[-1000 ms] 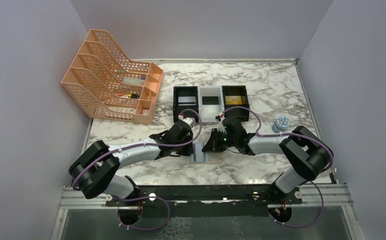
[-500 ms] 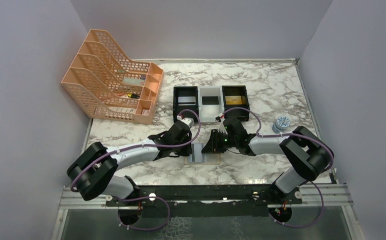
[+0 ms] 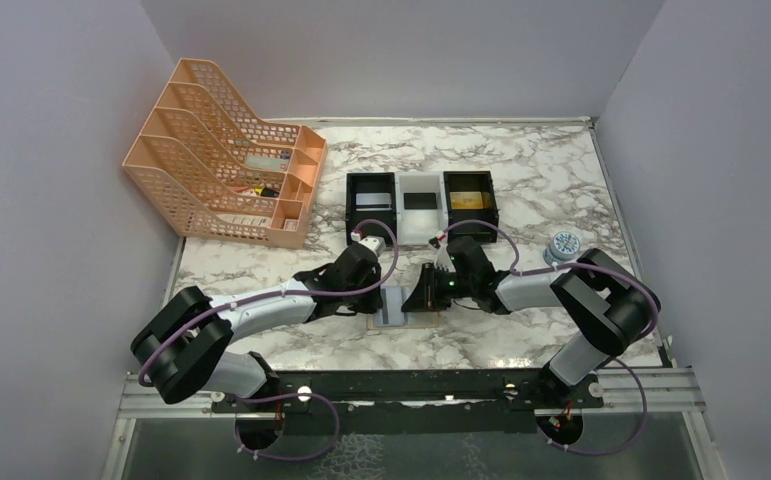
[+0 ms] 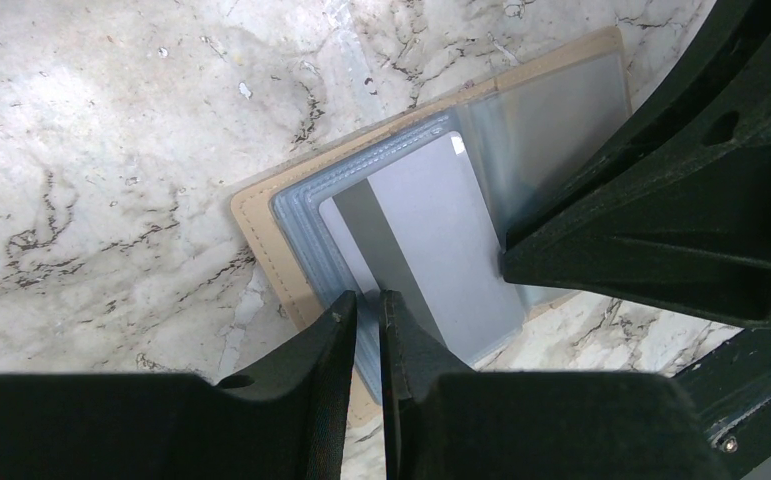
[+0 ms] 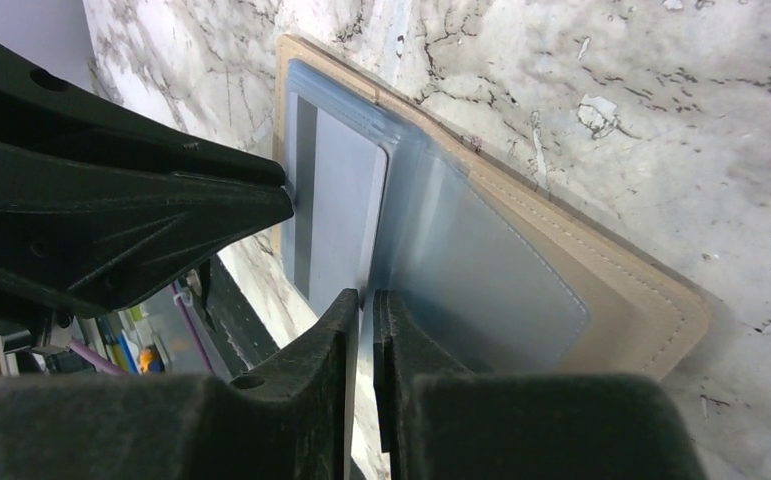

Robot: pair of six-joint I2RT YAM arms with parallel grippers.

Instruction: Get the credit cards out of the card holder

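The tan card holder [image 3: 423, 322] lies open on the marble table between my two grippers. In the left wrist view its tan rim [image 4: 256, 225] frames grey-blue sleeves and a grey card [image 4: 441, 240] with a dark stripe. My left gripper [image 4: 366, 300] is shut on the near edge of that card. My right gripper [image 5: 368, 300] is shut at the edge of the card, beside a clear sleeve [image 5: 471, 270] of the holder [image 5: 621, 280]. In the top view the left gripper [image 3: 379, 300] and right gripper [image 3: 423, 295] nearly meet over the holder.
Three small trays stand behind the holder: a black one [image 3: 371, 205], a white one [image 3: 420, 207] and a black one holding a gold card [image 3: 470, 200]. A peach file rack [image 3: 226, 160] is at the far left. A small round tin [image 3: 562, 246] sits at the right.
Both grippers have barely moved, staying on the holder. A little more of the grey card shows between them in the top view.
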